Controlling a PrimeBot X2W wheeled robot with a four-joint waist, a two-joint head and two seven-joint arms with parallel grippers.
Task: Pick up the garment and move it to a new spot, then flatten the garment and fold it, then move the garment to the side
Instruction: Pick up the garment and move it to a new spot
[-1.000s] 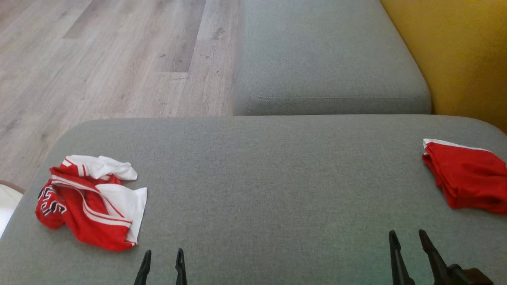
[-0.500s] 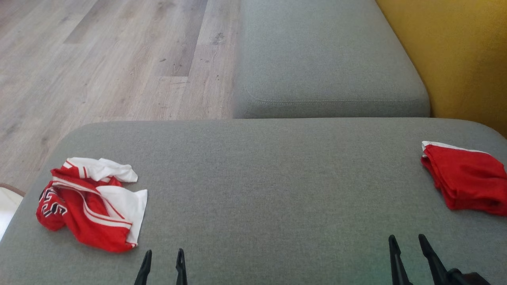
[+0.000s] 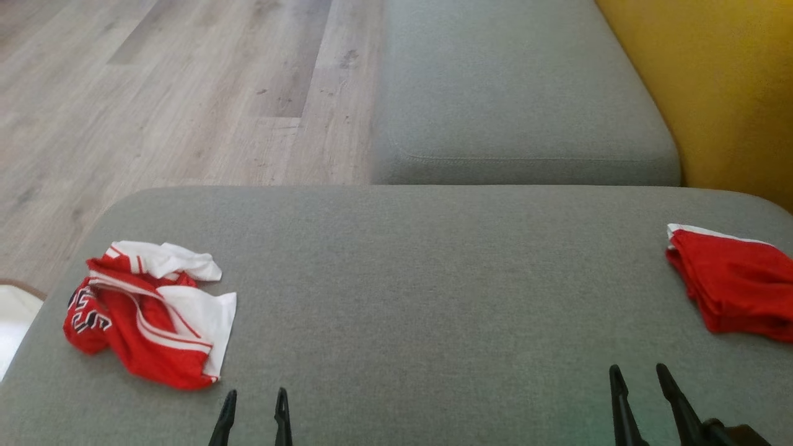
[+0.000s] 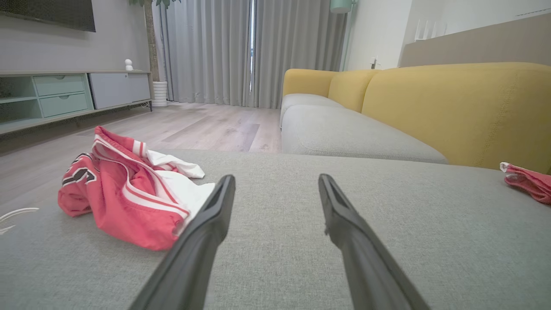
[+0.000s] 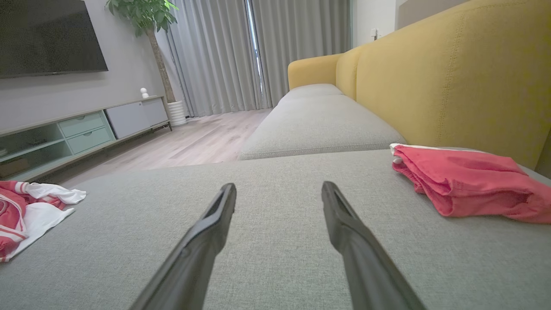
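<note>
A crumpled red-and-white jersey garment [image 3: 148,316] lies untouched at the left end of the grey fabric sofa seat [image 3: 433,279]. At the seat's near edge, the left claw [image 3: 257,393] and right claw [image 3: 637,368] gape, released and empty. A clean pickup likely means pinching a raised fold. A folded red cloth [image 3: 737,288] sits at the seat's right end.

Left gripper [image 3: 257,391], right gripper [image 3: 637,367], slim black fingers [image 4: 206,224]
</note>
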